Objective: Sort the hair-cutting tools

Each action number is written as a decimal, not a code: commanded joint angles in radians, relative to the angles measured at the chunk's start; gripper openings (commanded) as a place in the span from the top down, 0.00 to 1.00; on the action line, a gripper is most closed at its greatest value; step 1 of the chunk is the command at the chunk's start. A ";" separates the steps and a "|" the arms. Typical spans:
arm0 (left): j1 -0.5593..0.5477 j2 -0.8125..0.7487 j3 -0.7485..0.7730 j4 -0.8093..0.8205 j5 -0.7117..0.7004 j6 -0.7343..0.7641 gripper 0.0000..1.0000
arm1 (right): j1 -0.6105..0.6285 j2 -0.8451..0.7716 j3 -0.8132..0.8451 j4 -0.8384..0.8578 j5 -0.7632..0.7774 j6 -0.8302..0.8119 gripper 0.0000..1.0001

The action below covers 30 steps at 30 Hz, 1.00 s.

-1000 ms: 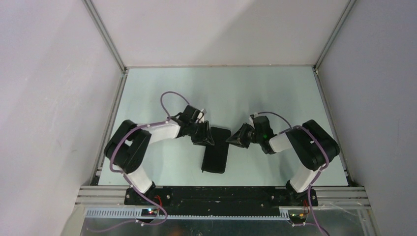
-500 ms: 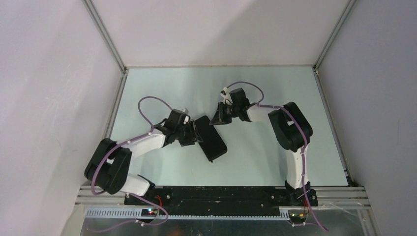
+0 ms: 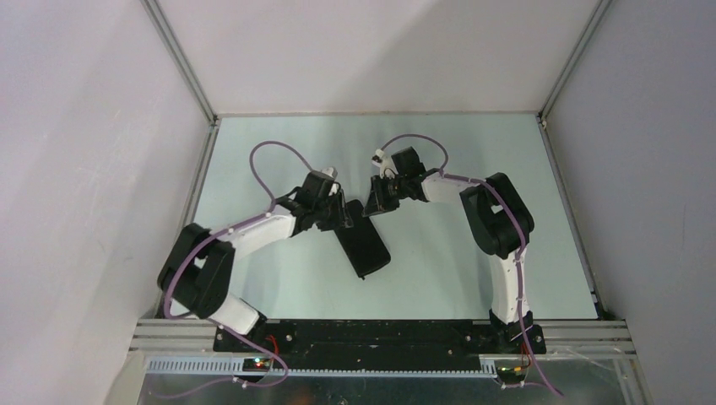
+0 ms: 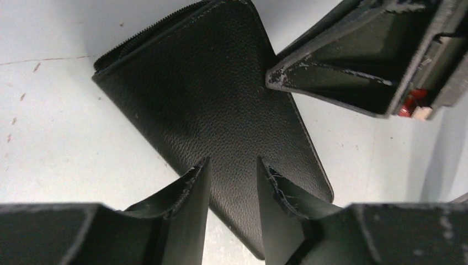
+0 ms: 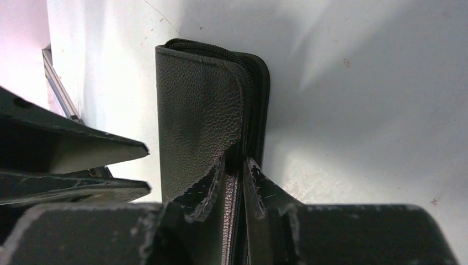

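The hair-cutting tools are out of view. A black zip case (image 3: 366,249) lies slanted on the table, closed, with its zip edge (image 5: 255,88) showing. My left gripper (image 3: 344,218) hovers over the case's far end, open, with grained case surface (image 4: 204,105) showing through the gap between its fingers (image 4: 196,182). My right gripper (image 3: 374,202) comes in from the far right and is shut on the case's zip edge, which runs up between its fingertips (image 5: 234,168). The two grippers are close together, the right gripper's finger (image 4: 353,72) showing at the upper right of the left wrist view.
The pale table (image 3: 473,253) is bounded by metal frame rails (image 3: 203,194) at left and right and by white walls. Purple cables (image 3: 274,152) loop above both wrists. The arm bases sit on the black bar (image 3: 371,333) at the near edge.
The case's far end has swung left, so it now lies slanted. My right arm has stretched out to the case's far end. My left arm has shifted a little farther back.
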 commanded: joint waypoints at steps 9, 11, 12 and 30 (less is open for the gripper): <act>-0.021 0.145 0.028 0.087 -0.010 -0.047 0.67 | 0.008 -0.211 -0.072 -0.061 0.185 -0.029 0.68; -0.021 0.151 0.018 0.096 -0.010 -0.054 0.67 | 0.017 -0.283 -0.115 -0.103 0.223 -0.017 0.67; -0.021 0.154 0.017 0.100 -0.010 -0.056 0.67 | 0.032 -0.333 -0.149 -0.118 0.238 -0.013 0.66; -0.021 0.159 -0.040 0.192 0.023 -0.103 0.68 | 0.416 -0.573 -0.481 -0.128 0.422 0.390 0.59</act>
